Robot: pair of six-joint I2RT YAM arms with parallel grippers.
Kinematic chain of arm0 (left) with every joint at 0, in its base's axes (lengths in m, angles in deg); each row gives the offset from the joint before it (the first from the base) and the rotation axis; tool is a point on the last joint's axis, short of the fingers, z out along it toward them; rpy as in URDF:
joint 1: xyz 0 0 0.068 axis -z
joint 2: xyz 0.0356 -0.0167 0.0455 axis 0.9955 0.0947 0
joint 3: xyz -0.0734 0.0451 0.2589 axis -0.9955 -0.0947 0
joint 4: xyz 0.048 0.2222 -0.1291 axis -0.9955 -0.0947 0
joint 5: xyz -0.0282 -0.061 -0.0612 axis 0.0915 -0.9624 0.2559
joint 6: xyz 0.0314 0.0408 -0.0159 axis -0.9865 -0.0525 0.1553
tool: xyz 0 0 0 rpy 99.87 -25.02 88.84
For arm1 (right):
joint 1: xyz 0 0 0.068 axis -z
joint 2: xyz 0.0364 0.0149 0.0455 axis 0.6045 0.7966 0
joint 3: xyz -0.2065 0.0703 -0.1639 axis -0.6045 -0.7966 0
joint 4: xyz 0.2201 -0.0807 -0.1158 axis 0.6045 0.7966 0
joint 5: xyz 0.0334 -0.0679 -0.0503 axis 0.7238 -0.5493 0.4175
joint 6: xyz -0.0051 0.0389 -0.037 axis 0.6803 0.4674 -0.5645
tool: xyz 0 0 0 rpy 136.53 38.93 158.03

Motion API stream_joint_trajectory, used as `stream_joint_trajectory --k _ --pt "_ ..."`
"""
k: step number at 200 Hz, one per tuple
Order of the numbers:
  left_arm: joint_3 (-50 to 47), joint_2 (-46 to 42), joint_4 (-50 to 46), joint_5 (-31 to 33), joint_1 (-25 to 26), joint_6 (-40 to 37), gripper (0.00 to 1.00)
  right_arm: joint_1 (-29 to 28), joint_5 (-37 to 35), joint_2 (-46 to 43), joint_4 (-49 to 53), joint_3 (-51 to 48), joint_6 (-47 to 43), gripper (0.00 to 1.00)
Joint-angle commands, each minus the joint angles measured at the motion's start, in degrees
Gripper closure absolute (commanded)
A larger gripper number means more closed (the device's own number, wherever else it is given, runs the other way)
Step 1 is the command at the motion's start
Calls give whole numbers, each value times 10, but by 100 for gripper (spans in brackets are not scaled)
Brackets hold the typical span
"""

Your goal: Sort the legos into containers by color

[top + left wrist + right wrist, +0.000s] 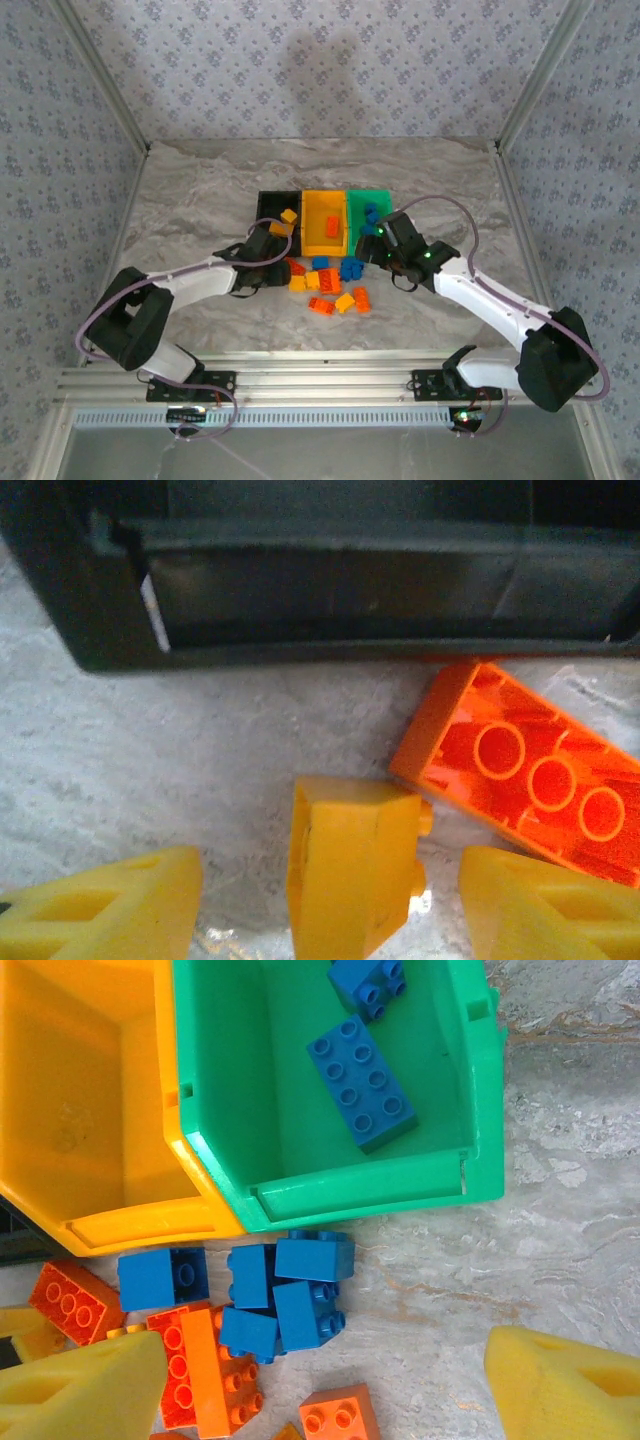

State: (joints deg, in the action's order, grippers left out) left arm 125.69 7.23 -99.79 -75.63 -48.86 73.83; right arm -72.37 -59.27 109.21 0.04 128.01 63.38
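Most of the loose legos (pixel 330 285) lie in a heap on the marbled worktop (pixel 200 200), just in front of the three joined containers (pixel 325 196). Some are in bins already. Three blue bricks (pixel 360 1080) lie in the green bin (pixel 480 1110), and an orange-red brick (pixel 331 224) lies in the yellow-orange bin (pixel 313 212). A yellow brick (pixel 289 215) sits at the black bin (pixel 266 205), by the wall it shares with its neighbour. I cannot tell whether it rests inside or on the rim.

My left pincer (pixel 330 915) is down near the worktop in front of the black bin, its fingers (pixel 110 910) spread wide. A second yellow lego (pixel 350 860) stands between them with a gap on either side, touching neither finger. Just to its right a tipped orange-red lego (pixel 530 770) shows its hollow underside, with its far corner near the black bin's front wall.

My right pincer (pixel 320 1390) hangs over the right part of the heap, in front of the green bin. It is also spread and pinching nothing. Below it a cluster of four blue legos (pixel 300 1310) lies just beside the green bin's near wall. To their left are orange and orange-red pieces (pixel 180 1360), in front of the yellow-orange bin.
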Motion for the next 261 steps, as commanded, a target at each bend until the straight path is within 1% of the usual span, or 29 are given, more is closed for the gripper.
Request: stream_joint_trajectory --k 1,12,31,71,81,102,133,157,176,208,226,245,253,261 --pt "14 9 18 -5 -3 -2 30 -2 -5 -12 15 10 10 15" --pt "18 19 16 0 -3 -4 31 -1 -4 -14 14 9 10 15" --pt "23 39 16 1 -5 -6 37 -1 -3 -16 15 7 10 15" --pt "16 45 16 -3 -3 -1 57 1 -6 -24 20 8 11 15" --pt "11 36 11 -2 -3 1 63 2 -5 -26 20 8 11 15" --pt "-2 5 -1 0 2 9 70 3 -6 -29 19 8 12 15" --pt "-5 -78 -40 6 16 21 75 4 -6 -33 18 7 12 15" --pt "35 -135 -85 17 15 21 75 5 -6 -37 15 4 14 15" --pt "95 -128 -116 39 10 4 75 5 -6 -39 13 2 15 15" --pt "186 -38 -114 42 -24 -13 72 6 -7 -37 14 -5 18 15" --pt "239 26 -113 56 -34 -22 72 9 -3 -35 15 -9 23 14" --pt "292 84 -121 58 -41 -26 72 14 3 -35 17 -11 23 14" --pt "310 103 -126 57 -42 -27 68 13 4 -35 18 -11 20 14" --pt "326 118 -130 56 -43 -28 61 13 7 -35 20 -11 18 14"
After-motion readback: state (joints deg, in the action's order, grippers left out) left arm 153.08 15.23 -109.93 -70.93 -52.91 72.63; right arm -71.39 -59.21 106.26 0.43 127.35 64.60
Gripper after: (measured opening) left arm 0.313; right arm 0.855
